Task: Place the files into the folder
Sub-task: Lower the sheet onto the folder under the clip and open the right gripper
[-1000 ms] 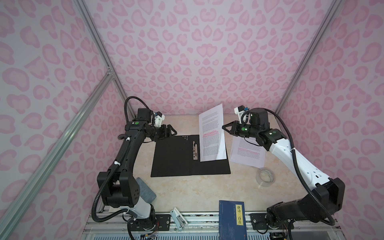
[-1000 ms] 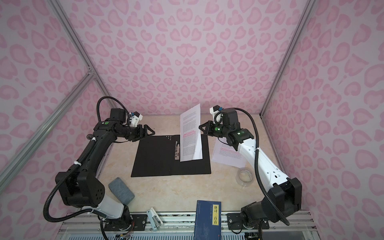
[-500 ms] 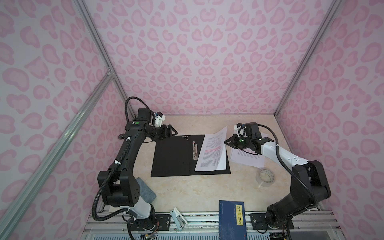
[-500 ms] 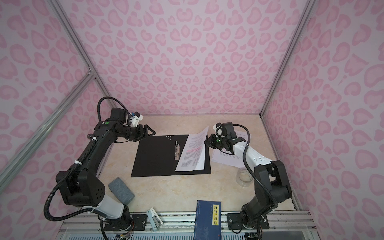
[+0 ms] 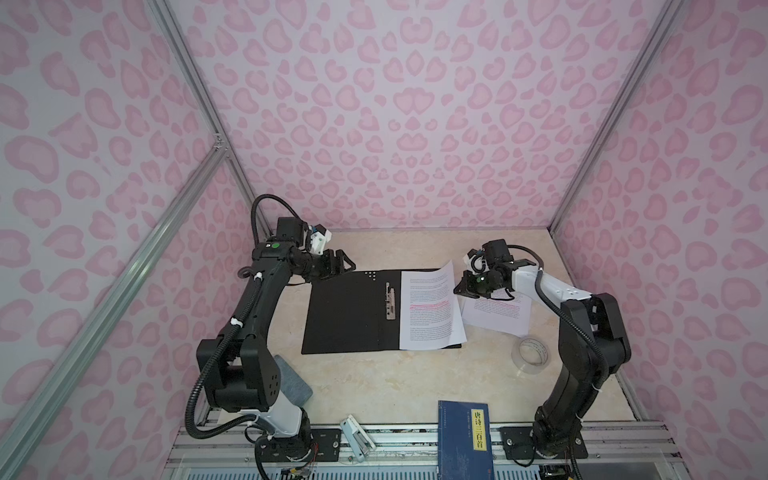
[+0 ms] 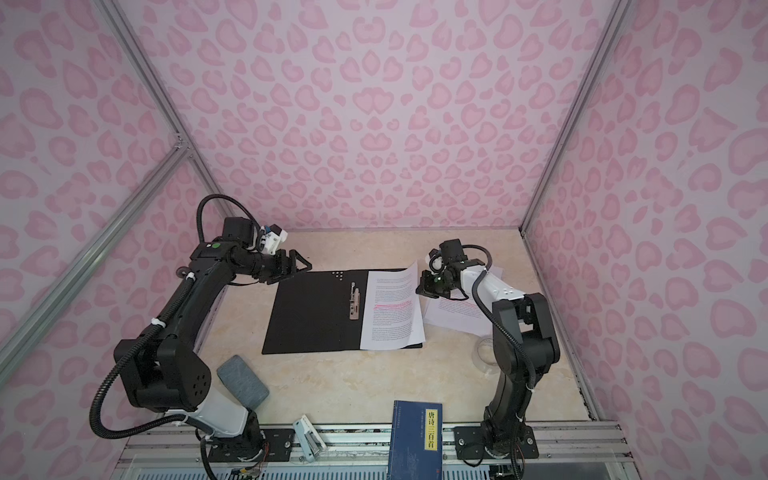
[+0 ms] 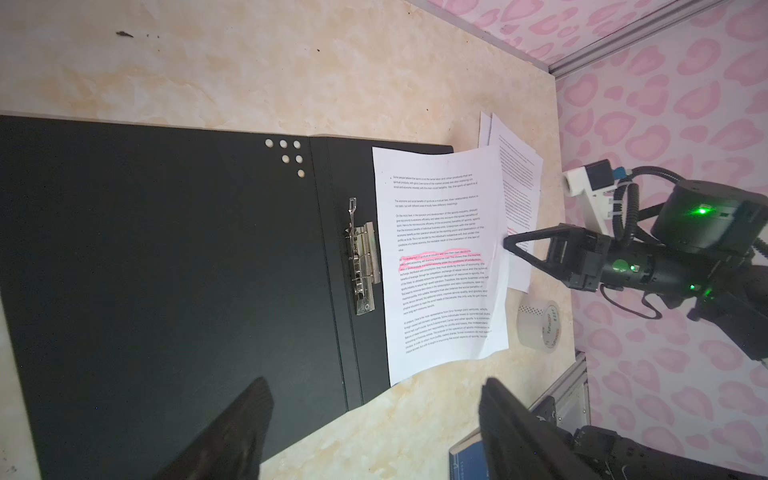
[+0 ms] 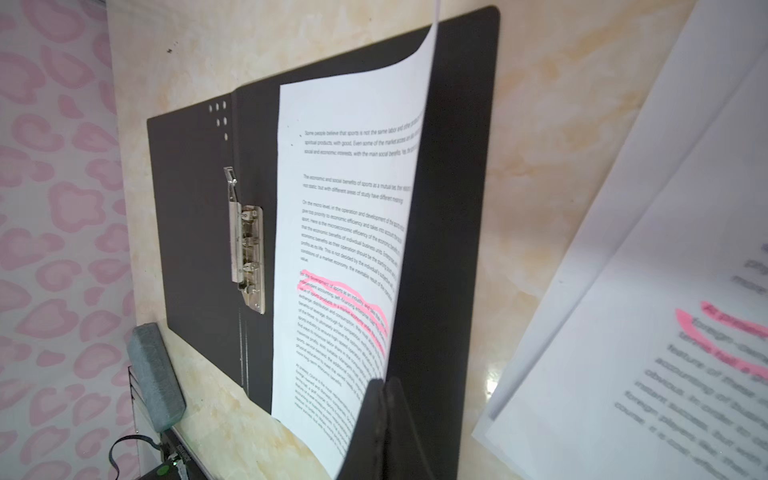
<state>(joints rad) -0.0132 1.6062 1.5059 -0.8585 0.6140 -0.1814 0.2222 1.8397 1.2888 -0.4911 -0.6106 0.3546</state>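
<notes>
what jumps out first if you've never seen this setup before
An open black folder lies flat in the middle of the table, with a white sheet marked in pink highlighter on its right half. The right claw is shut on that sheet's right edge, which curls up, while the left claw hangs open near the folder's far edge. Pink heart-blotch walls box everything in.
</notes>
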